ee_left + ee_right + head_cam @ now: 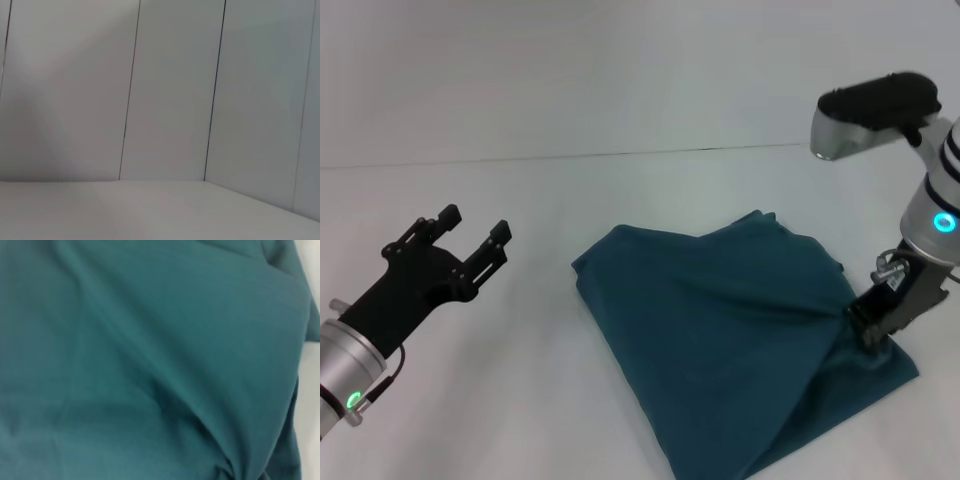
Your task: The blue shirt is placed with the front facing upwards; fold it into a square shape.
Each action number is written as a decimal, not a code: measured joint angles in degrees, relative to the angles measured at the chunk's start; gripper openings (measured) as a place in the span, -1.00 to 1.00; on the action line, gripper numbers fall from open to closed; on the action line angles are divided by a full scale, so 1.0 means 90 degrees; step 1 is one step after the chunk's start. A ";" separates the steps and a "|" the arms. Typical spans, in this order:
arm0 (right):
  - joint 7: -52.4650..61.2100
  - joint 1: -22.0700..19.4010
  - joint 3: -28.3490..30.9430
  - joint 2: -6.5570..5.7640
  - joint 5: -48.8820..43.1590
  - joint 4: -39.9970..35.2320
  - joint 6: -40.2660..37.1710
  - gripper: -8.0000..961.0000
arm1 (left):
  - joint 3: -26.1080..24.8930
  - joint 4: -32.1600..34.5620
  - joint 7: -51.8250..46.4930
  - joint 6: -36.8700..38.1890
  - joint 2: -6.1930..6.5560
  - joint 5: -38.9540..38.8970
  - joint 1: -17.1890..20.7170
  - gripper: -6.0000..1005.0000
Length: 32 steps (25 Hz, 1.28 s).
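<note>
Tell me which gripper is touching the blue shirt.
The right gripper: it is down on the blue shirt at its right edge, cloth bunching toward it. The left gripper hovers open, clear of the shirt's left side.

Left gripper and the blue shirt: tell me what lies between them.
Nothing but bare white table. In the head view the left gripper hangs open, apart from the blue shirt; the right gripper is at the shirt's right edge.
</note>
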 joint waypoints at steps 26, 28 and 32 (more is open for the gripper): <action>-0.6641 -0.3731 0.1771 0.0246 0.6024 -0.0413 0.3127 -0.23 | -0.0205 -0.0186 0.0412 0.1289 -0.0020 -0.0062 0.0315 0.44; -0.7507 -0.3771 0.1994 0.0221 0.6393 0.0290 0.3217 -0.44 | -0.0186 -0.0256 0.0450 0.1336 -0.0019 -0.0060 0.0288 0.44; -0.9097 -0.3635 0.2481 0.0216 0.6796 0.1634 0.3319 -0.61 | -0.0167 -0.0411 0.0474 0.1425 -0.0020 -0.0059 0.0181 0.44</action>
